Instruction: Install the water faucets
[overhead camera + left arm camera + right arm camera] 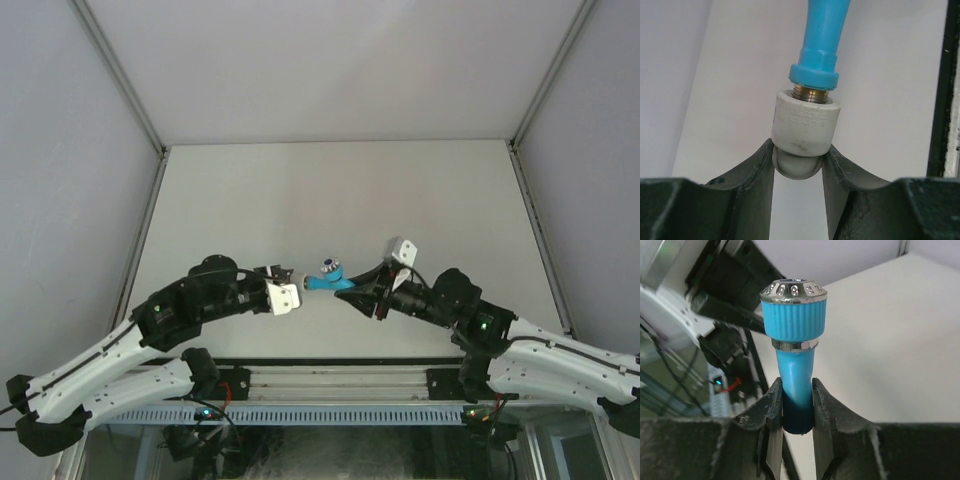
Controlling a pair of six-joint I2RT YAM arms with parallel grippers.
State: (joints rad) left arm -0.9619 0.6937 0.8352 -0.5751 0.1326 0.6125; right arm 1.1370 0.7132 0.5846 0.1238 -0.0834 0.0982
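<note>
Since the two parts have to thread into each other, each arm holds one of them. The left end effector (pixel 799 150) is pinching the rounded back end of the small white-grey cylindrical plastic pipe fitting (pixel 805 122). The right end effector (pixel 796 387) is clamped on the blue body of the small bright blue plastic water faucet (pixel 794 315), just below its ribbed handle with the silvery cap. That makes sense to me: one side acts as a vice and the other can do the twisting.

The faucet sits between the two arms, over the near middle of the pale bench (pixel 340 190), and it looks lifted off the surface rather than resting on it. Its threaded end is nosed into the mouth of the fitting, and the two look lined up on one axis. From the left wrist view a few turns of the metal thread show between the blue collar and the white rim, so I'd say it's started but not seated.

Room-wise:
- The far half of the bench is open.
- The grey side walls (pixel 80 200) are well apart from both arms.
- The tight spot is in the middle. The two end effectors face each other with only the faucet and the fitting between them.
- The metal rail (pixel 330 372) at the near edge is close behind the elbows.

Any wrist roll probably has to stay on axis, or the thread could bind.
</note>
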